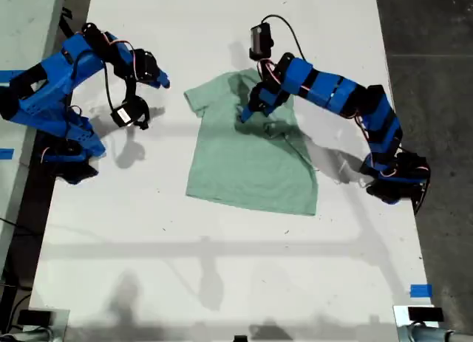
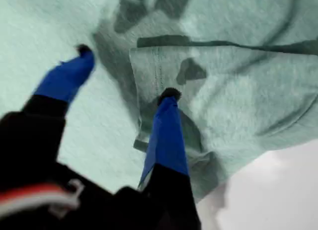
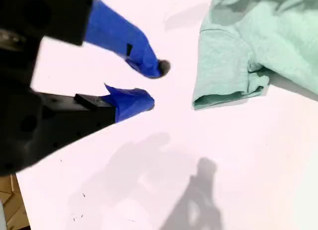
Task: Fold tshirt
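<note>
Across the white table (image 1: 222,246), your tshirt (image 1: 247,161) lies partly folded. My first gripper (image 1: 247,111) hovers over its upper edge, jaws wide astride a fold, likely to pinch. Beyond, my second gripper (image 1: 151,80) hangs clear, jaws narrowly apart, empty.

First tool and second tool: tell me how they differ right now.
My first tool is down on the pale mint-green cloth t-shirt, jaws spread wide over a folded edge; my second tool hangs over the bare white table, clear of the shirt's sleeve, jaws parted less. Both have blue fingers, are open and hold nothing.
</note>
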